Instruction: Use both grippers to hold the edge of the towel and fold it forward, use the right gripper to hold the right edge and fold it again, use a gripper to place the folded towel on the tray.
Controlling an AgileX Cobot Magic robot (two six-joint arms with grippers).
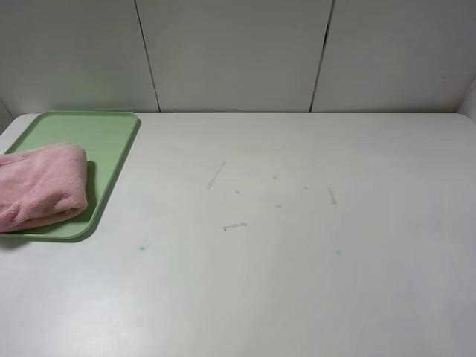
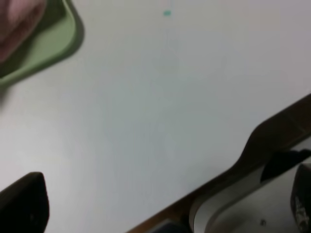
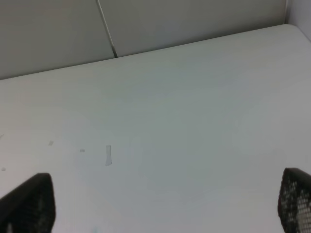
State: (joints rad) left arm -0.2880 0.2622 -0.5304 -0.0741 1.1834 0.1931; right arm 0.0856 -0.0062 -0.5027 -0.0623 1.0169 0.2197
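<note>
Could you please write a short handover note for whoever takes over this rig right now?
Left end effector: open, empty, over bare table near the tray's corner; both fingertips show.
Right end effector: open, empty, over bare table.
Towel: folded into a pink bundle, lying on the green tray at the table's far left; its left part runs out of the exterior view.
Done: both folds and the placement look complete.
Left: nothing obvious; perhaps confirm that the towel sits fully within the tray.
</note>
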